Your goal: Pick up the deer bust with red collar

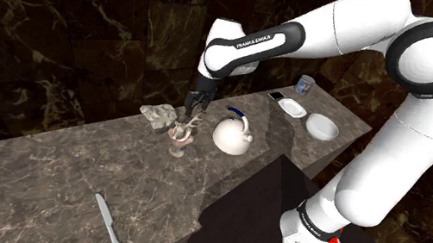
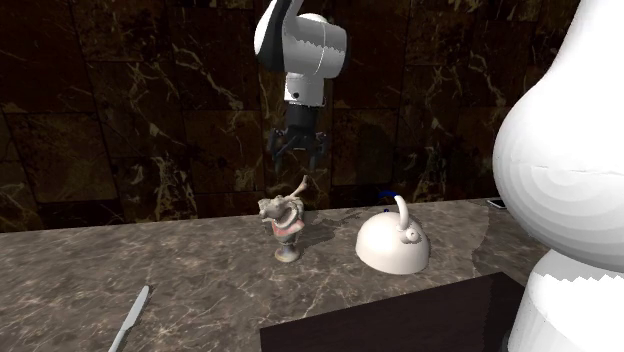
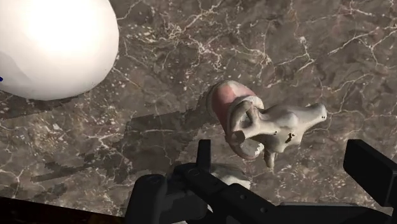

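My claw hangs open just above the deer bust, fingers spread and touching nothing; in the wrist view the two fingertips stand apart with the deer's head below and between them, unheld. The bust stands upright on its small foot on the counter, just beside the white kettle; its collar reads as a pinkish-red band at the neck. From the shoulder view my claw overlaps the top of the bust, so the antlers are hard to make out there; a grey lumpy thing beyond it I cannot name. In the wrist view the kettle is cut off by the frame; in the second exterior view my own arm's white bulk blocks that view's right side. The counter is dark, pale-veined marble; a knife lies well apart near its front edge, and a white bowl, a shallow dish and a small cup sit at the far end. Dark marble slabs form the wall; my stand is a black box.
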Available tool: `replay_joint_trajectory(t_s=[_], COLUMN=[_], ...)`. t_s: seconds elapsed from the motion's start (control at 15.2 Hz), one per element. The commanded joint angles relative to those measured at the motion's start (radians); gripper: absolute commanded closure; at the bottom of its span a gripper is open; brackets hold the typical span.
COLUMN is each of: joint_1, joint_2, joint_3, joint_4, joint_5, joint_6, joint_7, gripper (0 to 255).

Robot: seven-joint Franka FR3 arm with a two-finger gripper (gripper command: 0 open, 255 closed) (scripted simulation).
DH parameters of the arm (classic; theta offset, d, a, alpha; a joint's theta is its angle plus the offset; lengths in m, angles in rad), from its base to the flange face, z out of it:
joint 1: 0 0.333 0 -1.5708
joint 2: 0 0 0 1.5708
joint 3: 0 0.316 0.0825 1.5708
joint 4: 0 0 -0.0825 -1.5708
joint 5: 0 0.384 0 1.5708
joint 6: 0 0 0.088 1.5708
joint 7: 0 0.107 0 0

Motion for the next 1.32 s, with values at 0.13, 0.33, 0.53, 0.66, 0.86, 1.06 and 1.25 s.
replay_joint_trajectory(t_s=[0.13, 0.33, 0.53, 0.66, 0.86, 1.06, 1.25], joint_1=[0.009, 0.016, 0.017, 0.018, 0.019, 0.019, 0.019], joint_2=[0.155, 0.269, 0.298, 0.318, 0.345, 0.344, 0.344], joint_3=[0.010, 0.017, 0.017, 0.017, 0.017, 0.017, 0.017], joint_4=[0.100, 0.188, 0.186, 0.185, 0.186, 0.185, 0.185], joint_5=[0.005, 0.005, 0.006, 0.006, 0.007, 0.007, 0.007], joint_6=[0.050, 0.074, 0.105, 0.125, 0.150, 0.150, 0.151], joint_7=[-0.022, -0.035, -0.040, -0.043, -0.047, -0.047, -0.047], gripper=[0, 0, 0, 0, 0, 255, 255])
